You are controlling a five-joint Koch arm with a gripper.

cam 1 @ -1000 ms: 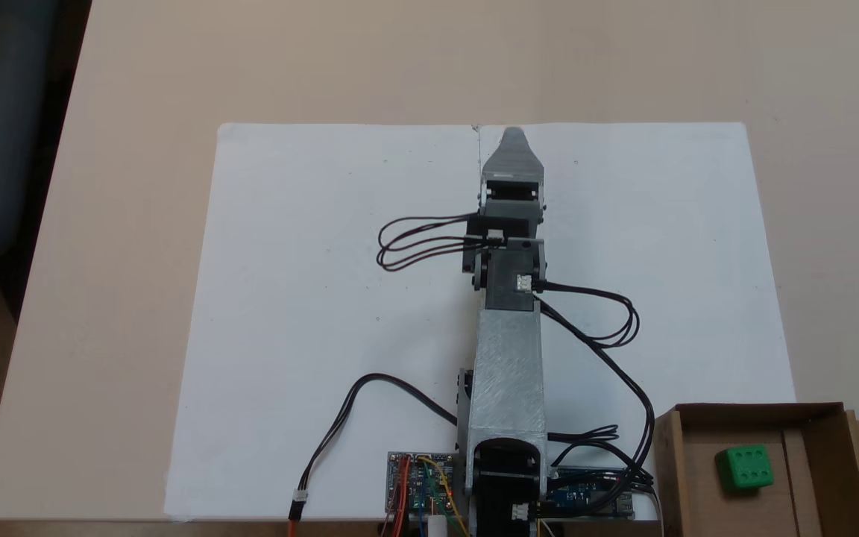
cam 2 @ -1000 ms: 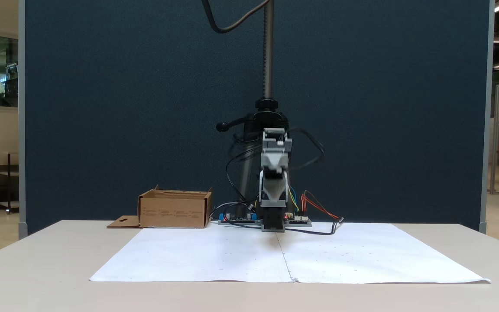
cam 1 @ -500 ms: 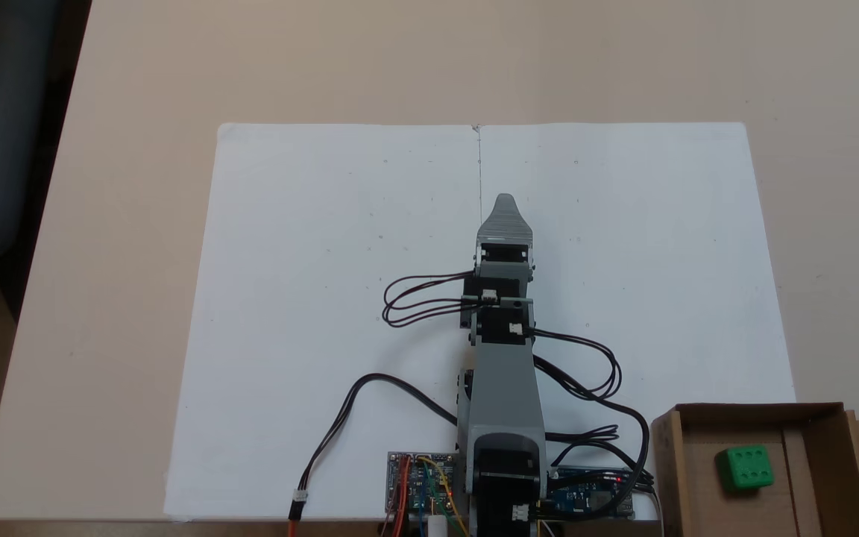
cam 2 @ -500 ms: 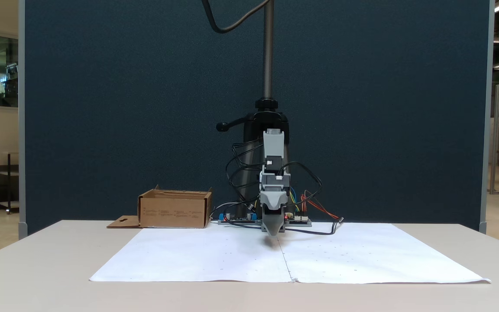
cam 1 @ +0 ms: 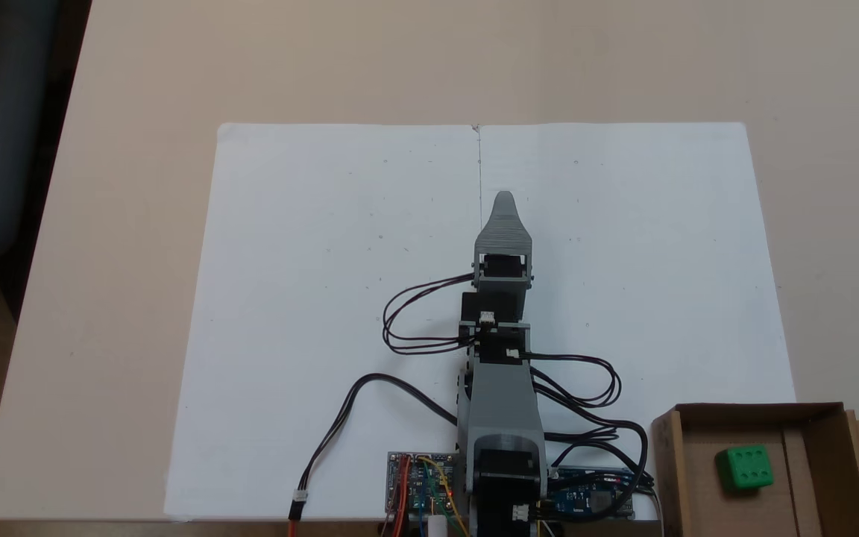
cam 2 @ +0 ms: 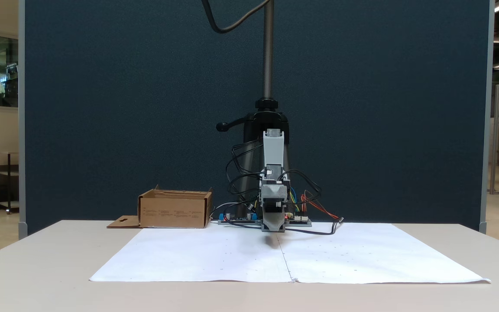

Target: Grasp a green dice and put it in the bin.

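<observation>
Beige worktop, white paper sheet. Green dice: inside the cardboard bin, six pips up. Gripper: over the sheet, well apart from the bin; whether its fingers are apart cannot be told.

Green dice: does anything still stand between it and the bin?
No. In a fixed view the green dice already lies on the floor of the bin, six pips up. The gripper is apart from it, over the white paper.

Lab: bare circuit boards, partition
</observation>
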